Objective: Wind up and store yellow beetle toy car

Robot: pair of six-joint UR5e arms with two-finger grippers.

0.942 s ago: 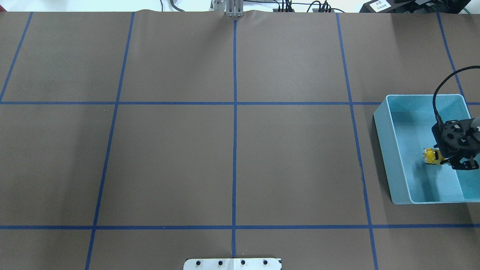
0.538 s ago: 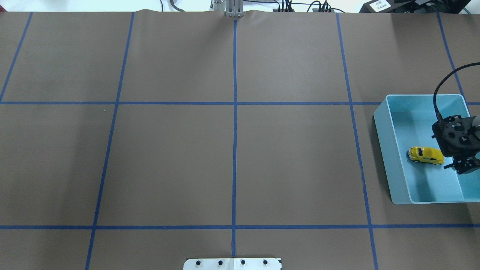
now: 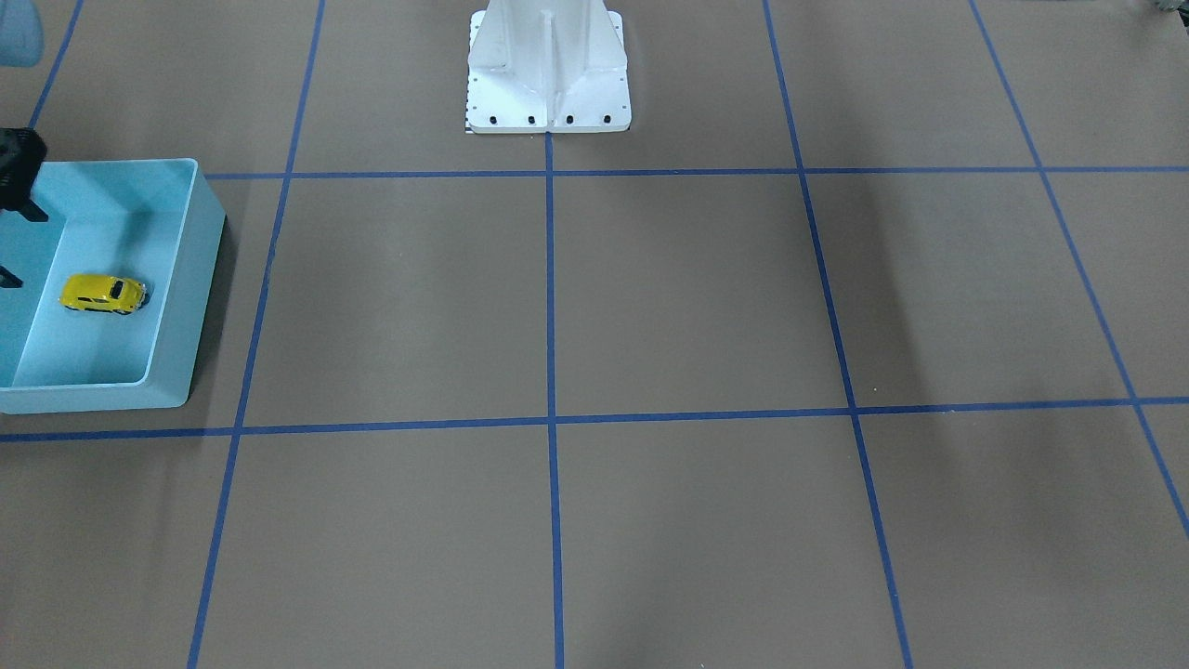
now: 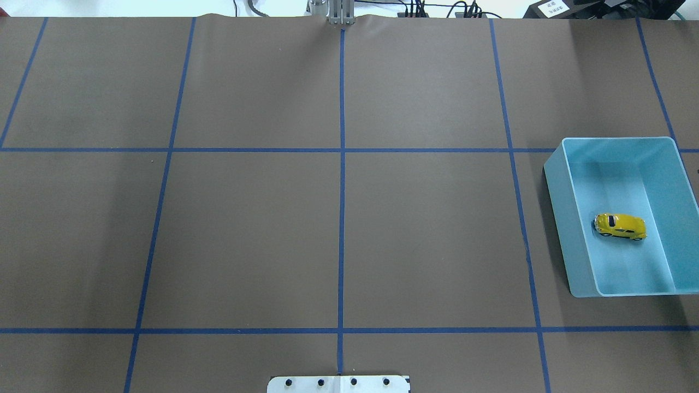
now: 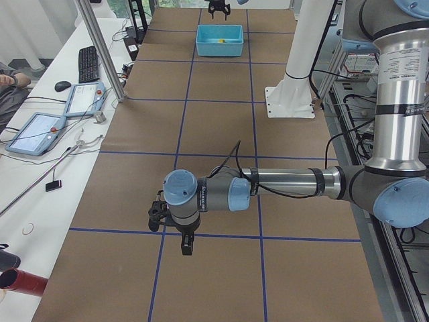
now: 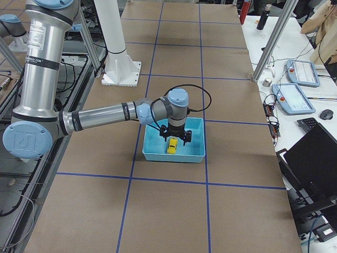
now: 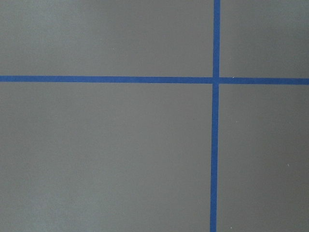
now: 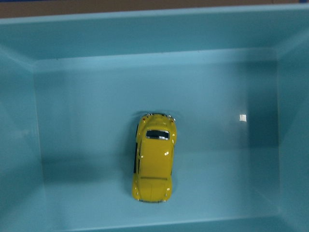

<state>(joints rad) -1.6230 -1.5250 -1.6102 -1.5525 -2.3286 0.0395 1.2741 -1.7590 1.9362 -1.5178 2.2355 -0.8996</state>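
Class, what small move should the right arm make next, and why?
Probably lift the right gripper clear of the blue bin: the yellow beetle toy car already lies free on its floor, nothing gripping it.

The left arm (image 5: pixel 288 181) and right arm (image 6: pixel 100 117) are silver tubes with grey joints, light-blue round caps and a thin black cable by each wrist. The right gripper (image 6: pixel 176 138) is black; the white pedestal (image 3: pixel 548 70), at twelve o'clock in the front-facing view, carries four dark screws.
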